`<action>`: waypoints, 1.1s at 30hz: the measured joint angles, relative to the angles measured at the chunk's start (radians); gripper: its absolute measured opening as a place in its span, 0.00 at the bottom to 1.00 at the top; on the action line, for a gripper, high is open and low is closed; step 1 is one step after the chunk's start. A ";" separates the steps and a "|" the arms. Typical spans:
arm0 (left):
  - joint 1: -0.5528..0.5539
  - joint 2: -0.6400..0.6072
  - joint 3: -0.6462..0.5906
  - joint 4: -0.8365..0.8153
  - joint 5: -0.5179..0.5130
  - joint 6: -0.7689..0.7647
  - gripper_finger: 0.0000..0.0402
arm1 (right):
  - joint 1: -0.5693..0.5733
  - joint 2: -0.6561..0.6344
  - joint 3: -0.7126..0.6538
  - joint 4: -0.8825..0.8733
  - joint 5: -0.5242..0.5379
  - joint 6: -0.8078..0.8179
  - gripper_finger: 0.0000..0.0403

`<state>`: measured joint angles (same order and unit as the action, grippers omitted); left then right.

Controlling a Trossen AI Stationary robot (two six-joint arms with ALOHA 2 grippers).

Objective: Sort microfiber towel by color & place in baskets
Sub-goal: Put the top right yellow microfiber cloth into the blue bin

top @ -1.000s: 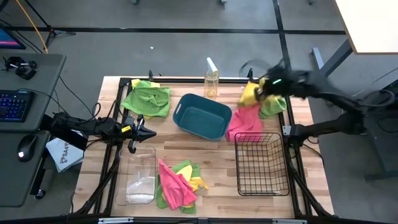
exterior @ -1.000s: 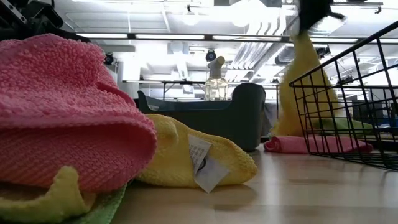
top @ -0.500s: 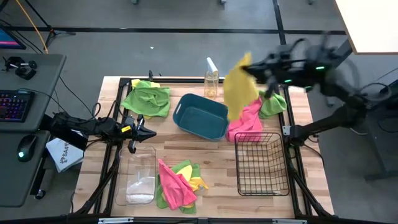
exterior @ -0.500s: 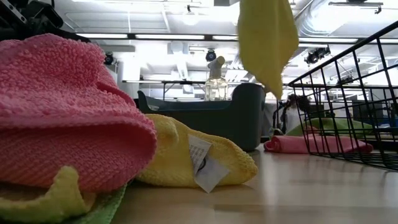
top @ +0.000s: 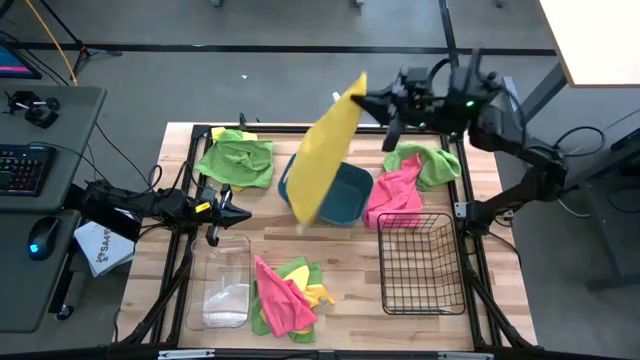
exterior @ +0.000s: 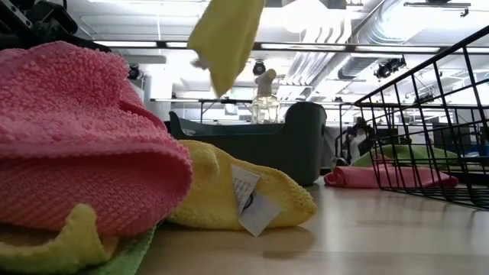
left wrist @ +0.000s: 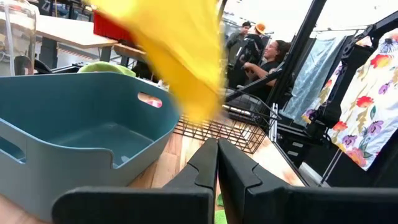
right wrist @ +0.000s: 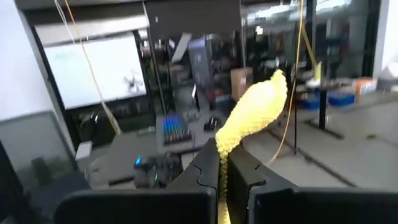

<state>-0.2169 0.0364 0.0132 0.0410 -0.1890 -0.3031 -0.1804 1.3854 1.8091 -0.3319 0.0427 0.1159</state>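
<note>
The wooden table (top: 340,255) carries three bins: the teal tub (top: 350,195) at centre, the black wire basket (top: 420,265) at four o'clock, the clear tub (top: 225,280) at eight. A yellow towel (top: 325,150) hangs in the air over the teal tub, pinched in the right gripper (top: 372,100), fingers closed on its top corner. The left gripper (top: 232,212), fingers pressed together and empty, waits at nine o'clock.

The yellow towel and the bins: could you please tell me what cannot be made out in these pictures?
- Spray bottle: all but its white tip hidden in the high view, behind the yellow towel.
- Teal tub: left half covered by that towel.
- Clear tub: contents unreadable from above.
- Right gripper: grip point blurred; the wrist view shows fingers pinching the towel.
</note>
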 joint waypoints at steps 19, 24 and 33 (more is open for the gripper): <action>0.000 0.000 0.000 0.000 0.000 0.000 0.00 | 0.071 0.079 0.040 -0.199 -0.074 0.067 0.00; 0.000 0.000 0.000 0.000 0.000 0.000 0.00 | 0.062 0.090 0.041 -0.192 -0.088 0.044 0.00; 0.000 0.000 0.000 0.000 0.000 0.000 0.00 | 0.013 0.097 0.041 -0.274 -0.068 -0.047 0.00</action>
<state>-0.2166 0.0364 0.0132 0.0410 -0.1893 -0.3031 -0.1679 1.4827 1.8500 -0.6063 -0.0253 0.0685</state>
